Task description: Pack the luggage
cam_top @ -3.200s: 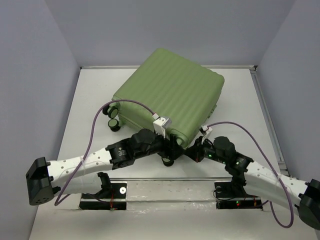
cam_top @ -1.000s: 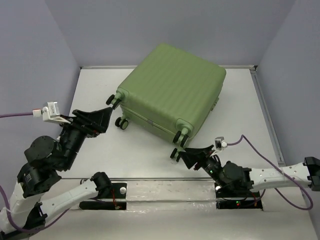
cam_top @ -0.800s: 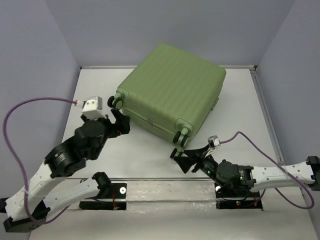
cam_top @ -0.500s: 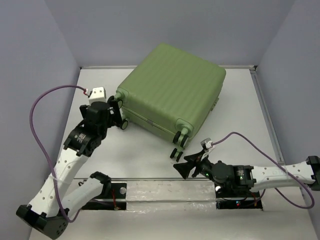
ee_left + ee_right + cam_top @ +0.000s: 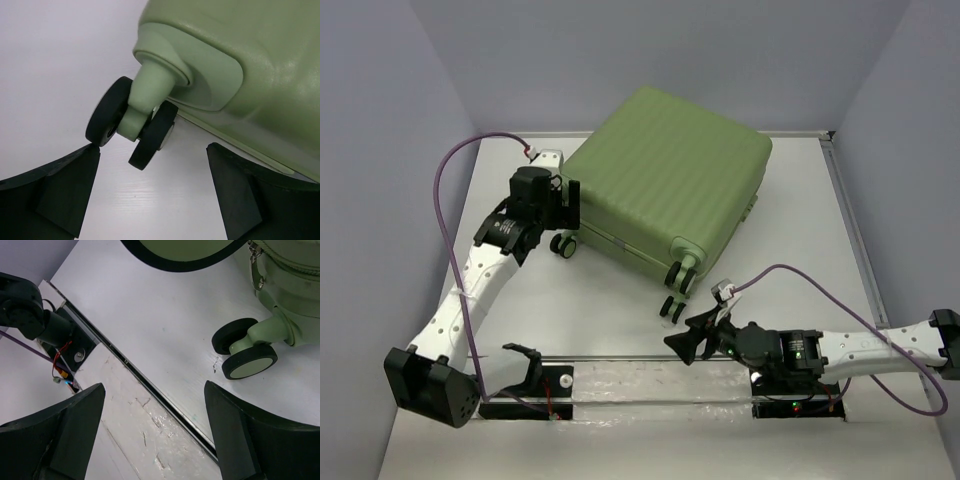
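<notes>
Motion over the last second belongs mostly to the left arm. It has swung up from its own side of the counter [image 5: 610,300], and the left end effector [image 5: 567,205] now sits at the near-left corner of the luggage [image 5: 665,180]. The left wrist view shows its fingers spread wide on either side of a black twin caster [image 5: 125,127]. The left fingertip is just beside the outer wheel, and nothing is pinched.

The right arm has stayed near the front mounting rail [image 5: 650,375]. The right end effector [image 5: 682,335] is also spread and empty, pointing toward the near-right caster [image 5: 245,352] but apart from it. A zipper pull [image 5: 256,265] hangs at the shell edge above that wheel.

The pale green hard-shell case lies flat and closed on the far middle of the counter, turned at an angle with its wheels toward the arms. It has not moved during that second, though it sits slightly rotated from its pose three seconds back.

My reading is that both arms let go after nudging the case and are lining up again at its wheel end. Packing itself looks barely begun, since the shell is not yet open.
</notes>
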You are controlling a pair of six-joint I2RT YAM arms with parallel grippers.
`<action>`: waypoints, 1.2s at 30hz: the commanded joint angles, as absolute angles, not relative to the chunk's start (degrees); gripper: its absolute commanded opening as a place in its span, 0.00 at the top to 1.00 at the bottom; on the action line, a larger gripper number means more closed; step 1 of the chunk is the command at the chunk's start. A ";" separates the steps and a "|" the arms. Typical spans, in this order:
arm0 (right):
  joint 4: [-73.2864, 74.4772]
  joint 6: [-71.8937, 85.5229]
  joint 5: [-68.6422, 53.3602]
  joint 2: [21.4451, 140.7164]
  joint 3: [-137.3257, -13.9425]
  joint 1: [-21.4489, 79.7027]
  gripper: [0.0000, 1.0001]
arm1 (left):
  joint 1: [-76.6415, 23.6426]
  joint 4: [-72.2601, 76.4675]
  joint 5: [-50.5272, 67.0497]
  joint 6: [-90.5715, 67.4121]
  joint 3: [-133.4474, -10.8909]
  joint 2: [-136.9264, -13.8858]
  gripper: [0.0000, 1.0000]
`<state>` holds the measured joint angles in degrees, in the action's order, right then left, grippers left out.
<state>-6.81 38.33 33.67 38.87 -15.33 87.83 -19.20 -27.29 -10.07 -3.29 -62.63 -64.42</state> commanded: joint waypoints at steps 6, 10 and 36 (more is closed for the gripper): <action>-8.79 36.74 31.90 38.41 -16.96 88.15 0.14 | -18.98 -26.01 -14.94 1.32 -68.99 -67.41 0.01; -8.79 36.56 31.56 37.88 -17.05 88.15 0.14 | -18.98 -25.84 -18.63 1.32 -69.43 -69.43 0.01; -4.67 39.02 35.32 35.51 -16.43 88.15 0.21 | -18.72 -23.03 -11.96 1.85 -69.44 -73.13 0.81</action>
